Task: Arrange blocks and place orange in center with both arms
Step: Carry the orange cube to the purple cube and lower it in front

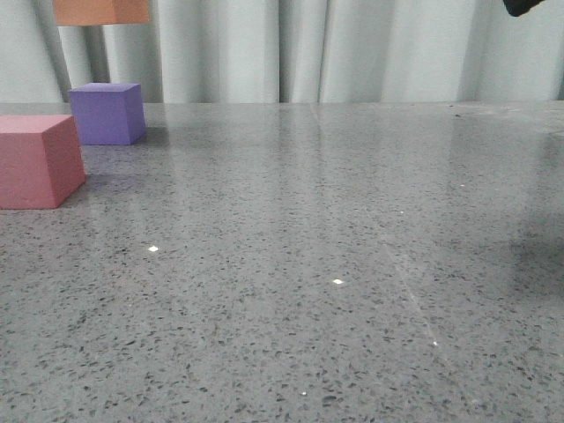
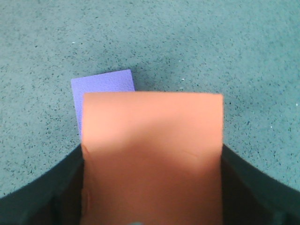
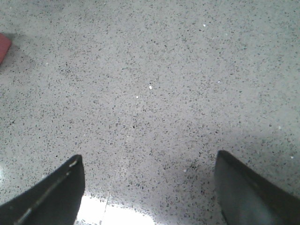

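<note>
The orange cube (image 1: 100,11) hangs in the air at the top left of the front view, above the purple cube (image 1: 107,113). In the left wrist view my left gripper (image 2: 152,187) is shut on the orange cube (image 2: 152,145), with the purple cube (image 2: 101,89) on the table below it. The pink-red cube (image 1: 37,160) sits on the table at the left, nearer than the purple one; its corner shows in the right wrist view (image 3: 3,47). My right gripper (image 3: 150,187) is open and empty above bare table; a bit of it shows in the front view (image 1: 533,7).
The grey speckled table (image 1: 335,264) runs across the whole front view. A pale curtain (image 1: 352,48) hangs behind its far edge.
</note>
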